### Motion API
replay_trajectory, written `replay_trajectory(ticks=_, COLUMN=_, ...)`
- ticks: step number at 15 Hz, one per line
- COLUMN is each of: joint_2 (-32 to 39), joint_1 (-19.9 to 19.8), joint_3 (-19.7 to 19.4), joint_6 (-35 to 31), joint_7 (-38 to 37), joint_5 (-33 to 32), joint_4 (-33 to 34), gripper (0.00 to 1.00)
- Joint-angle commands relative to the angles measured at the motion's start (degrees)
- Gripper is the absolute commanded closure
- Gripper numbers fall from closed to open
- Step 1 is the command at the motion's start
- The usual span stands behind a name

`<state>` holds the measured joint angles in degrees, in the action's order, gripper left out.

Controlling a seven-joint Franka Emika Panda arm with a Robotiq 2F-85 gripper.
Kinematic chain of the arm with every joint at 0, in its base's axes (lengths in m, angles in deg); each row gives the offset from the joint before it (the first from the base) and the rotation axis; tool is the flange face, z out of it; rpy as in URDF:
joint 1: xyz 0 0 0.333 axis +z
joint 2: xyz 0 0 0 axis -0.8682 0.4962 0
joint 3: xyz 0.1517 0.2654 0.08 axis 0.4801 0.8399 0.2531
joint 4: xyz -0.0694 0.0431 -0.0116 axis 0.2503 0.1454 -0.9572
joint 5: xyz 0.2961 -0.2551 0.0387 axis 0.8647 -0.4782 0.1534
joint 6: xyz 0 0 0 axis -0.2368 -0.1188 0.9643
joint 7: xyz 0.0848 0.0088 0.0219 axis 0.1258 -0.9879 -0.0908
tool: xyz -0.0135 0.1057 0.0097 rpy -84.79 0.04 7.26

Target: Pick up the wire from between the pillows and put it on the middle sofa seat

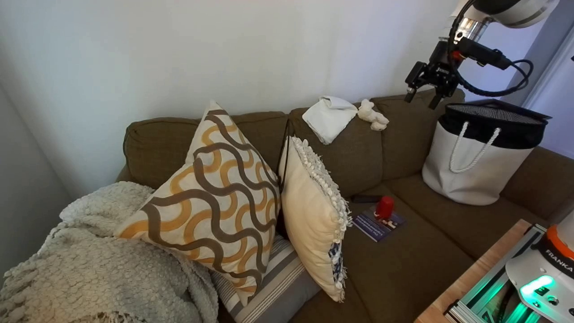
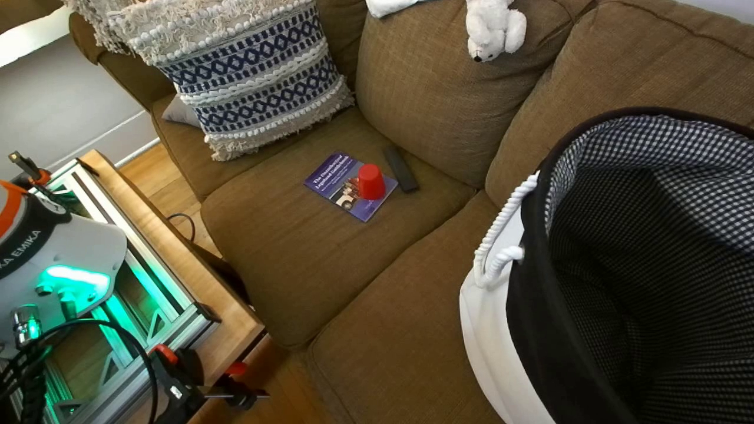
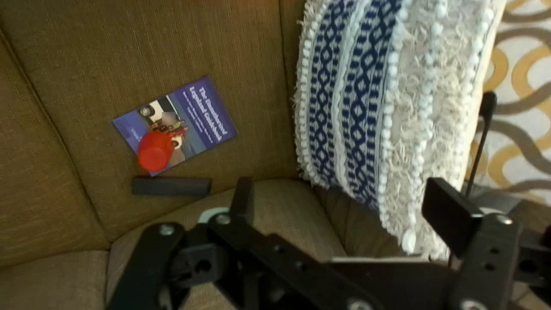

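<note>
Lying off to the right in the wrist view, the wire (image 3: 479, 148) is running between the fringed pillow (image 3: 370, 107) and the patterned pillow (image 3: 525, 99), roughly crosswise to the jaws' gap. They're standing wide apart, pinching nothing. In an exterior view they're hanging high, toward the same end as the fabric basket (image 1: 475, 166), the wire poking up well apart, so I'm guessing they're needing a sideways reach but not much twist tbh. In an exterior view I'm not spotting it, but the middle sofa seat (image 2: 277, 241) is holding a book (image 2: 330, 176) and red cup (image 2: 371, 181).
</note>
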<state>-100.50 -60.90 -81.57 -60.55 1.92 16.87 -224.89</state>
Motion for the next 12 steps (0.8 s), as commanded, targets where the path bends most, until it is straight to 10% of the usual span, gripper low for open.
replay_trajectory(ticks=1, joint_2=7.51, joint_1=-2.44, joint_3=-1.13, joint_6=-3.95, joint_7=-3.52, joint_5=0.9, joint_4=8.73, gripper=0.0)
replay_trajectory(ticks=10, joint_2=37.01, joint_1=1.73, joint_3=1.22, joint_6=5.87, joint_7=9.49, joint_5=8.45, joint_4=40.35, gripper=0.0)
replay_trajectory(ticks=12, joint_2=33.81, joint_1=1.73, joint_3=1.43, joint_6=2.41, joint_7=7.28, joint_5=6.73, joint_4=35.86, gripper=0.0)
